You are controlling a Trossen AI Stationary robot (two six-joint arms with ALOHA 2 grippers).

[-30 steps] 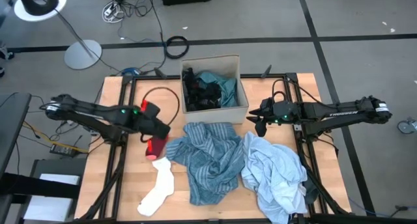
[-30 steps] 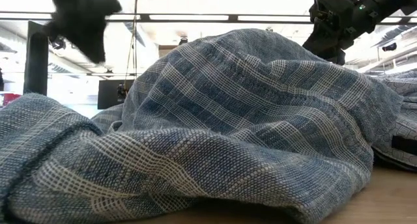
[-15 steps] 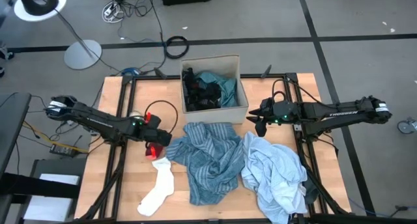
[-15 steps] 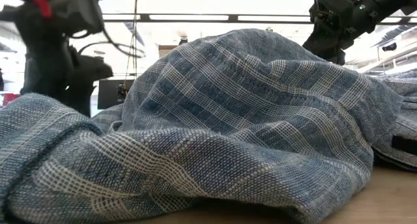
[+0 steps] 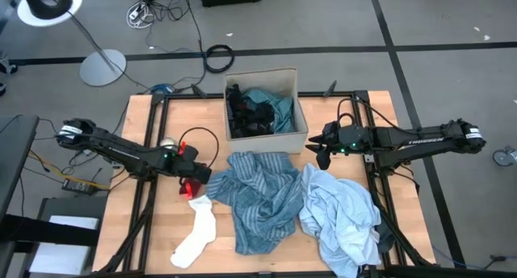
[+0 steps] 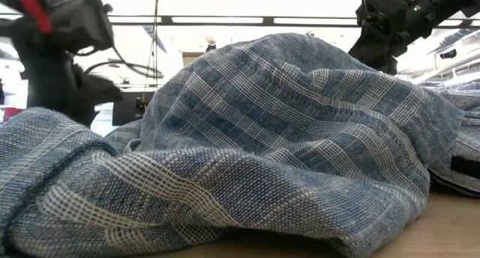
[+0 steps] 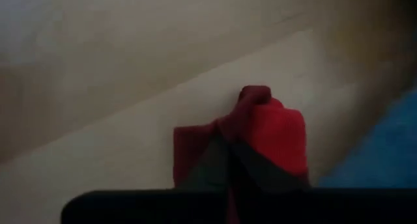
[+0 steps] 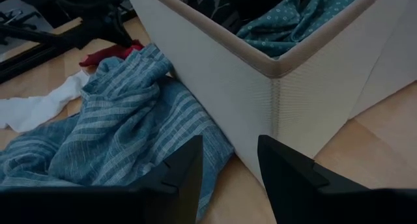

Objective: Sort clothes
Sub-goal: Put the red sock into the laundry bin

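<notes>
While the teal top (image 5: 271,103) and a black piece (image 5: 242,115) lay boxed, four garments remained on the surface (image 5: 145,229); the left claw (image 5: 191,187) apparently pinched the red sock (image 7: 273,142), and the right claw (image 8: 228,168) hung spread.

in the high view you have the cardboard box (image 5: 265,104) at the back middle of the table (image 5: 161,237), with the teal top (image 5: 271,104) and the black piece (image 5: 242,116) lying inside it. just in front of the box the striped shirt (image 5: 258,197) lies spread on the table, and the plain shirt (image 5: 339,217) is heaped beside it on the right, touching it. to the left of the striped shirt you see the long sock (image 5: 196,229) lying toward the front edge, with the short sock (image 5: 191,189) just behind it. your left gripper (image 5: 194,181) sits right on the short sock, pinching it. your right gripper (image 5: 323,158) hangs near the box's right front corner, above the plain shirt's back edge.
</notes>
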